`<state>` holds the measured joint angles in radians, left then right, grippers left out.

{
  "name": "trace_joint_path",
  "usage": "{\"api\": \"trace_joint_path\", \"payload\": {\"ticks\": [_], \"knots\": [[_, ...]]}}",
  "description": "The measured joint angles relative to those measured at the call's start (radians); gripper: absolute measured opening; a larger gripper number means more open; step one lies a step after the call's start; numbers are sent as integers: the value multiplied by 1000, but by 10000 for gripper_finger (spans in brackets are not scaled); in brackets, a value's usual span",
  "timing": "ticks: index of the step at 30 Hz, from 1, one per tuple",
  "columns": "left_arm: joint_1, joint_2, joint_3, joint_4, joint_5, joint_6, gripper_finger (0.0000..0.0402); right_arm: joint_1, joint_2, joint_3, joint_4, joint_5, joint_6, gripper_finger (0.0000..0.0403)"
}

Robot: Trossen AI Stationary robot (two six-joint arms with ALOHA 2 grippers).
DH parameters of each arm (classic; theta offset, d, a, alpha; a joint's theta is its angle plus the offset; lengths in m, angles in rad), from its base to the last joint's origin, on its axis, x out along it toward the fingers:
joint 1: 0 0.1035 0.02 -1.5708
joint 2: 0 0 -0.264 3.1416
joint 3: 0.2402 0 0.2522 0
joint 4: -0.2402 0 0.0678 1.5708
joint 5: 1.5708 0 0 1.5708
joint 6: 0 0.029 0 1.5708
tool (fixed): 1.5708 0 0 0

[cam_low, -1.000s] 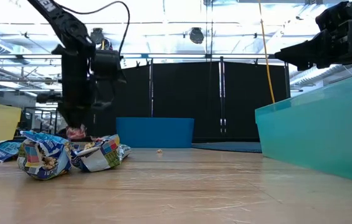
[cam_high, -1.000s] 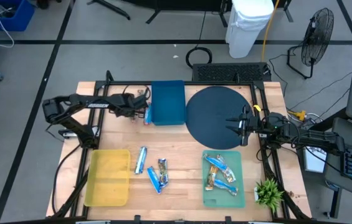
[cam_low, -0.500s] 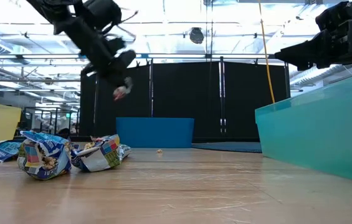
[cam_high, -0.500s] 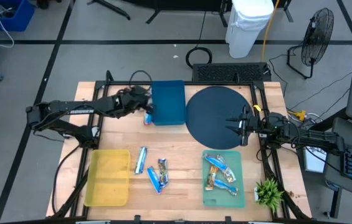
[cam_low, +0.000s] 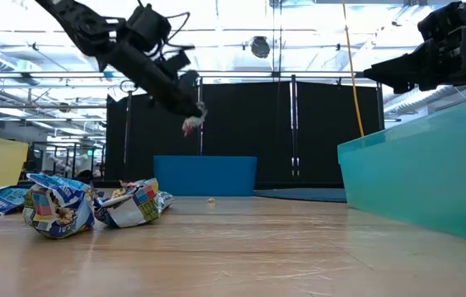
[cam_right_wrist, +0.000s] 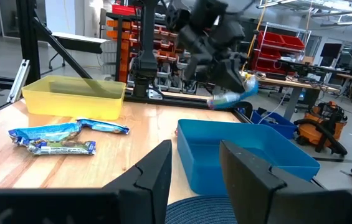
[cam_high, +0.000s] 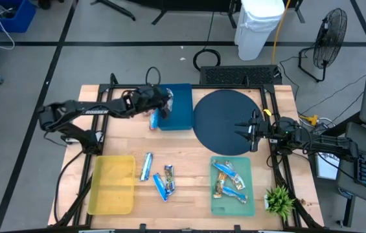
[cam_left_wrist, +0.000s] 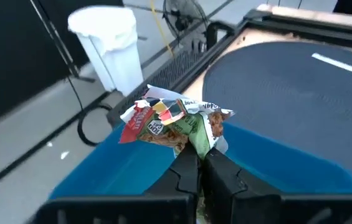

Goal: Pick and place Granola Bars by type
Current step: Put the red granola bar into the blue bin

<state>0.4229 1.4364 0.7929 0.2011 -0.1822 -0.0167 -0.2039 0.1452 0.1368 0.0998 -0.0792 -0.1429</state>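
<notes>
Left gripper [cam_high: 164, 103], clamped on a reddish-brown granola bar [cam_left_wrist: 176, 121], now hangs over the near-left edge of the blue tray [cam_high: 177, 110] after lifting from beside it and swinging across; judged ready to drop, so sorting of that type advances. Seen only from the left wrist: crumpled multicoloured wrapper pinched at its end. Seen only from low: bar well above the blue tray. Right gripper [cam_high: 245, 131] waits open, well right of the blue tray

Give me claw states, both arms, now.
Left claw: shut on a reddish-brown granola bar, above the blue tray.
Right claw: open, holding nothing.
</notes>
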Motion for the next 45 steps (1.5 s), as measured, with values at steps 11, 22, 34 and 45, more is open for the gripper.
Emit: {"api": "trace_joint_path", "payload": {"ticks": [11,22,34,45], "knots": [[51,128,0,10,52,-227,7,0,0,0,0,0,0,125],[29,163,0,15,34,-252,31,0,0,0,0,0,0,125],[28,163,0,13,34,-310,41,0,0,0,0,0,0,125],[27,131,0,2,82,-337,154,0,0,0,0,0,0,125]]}}
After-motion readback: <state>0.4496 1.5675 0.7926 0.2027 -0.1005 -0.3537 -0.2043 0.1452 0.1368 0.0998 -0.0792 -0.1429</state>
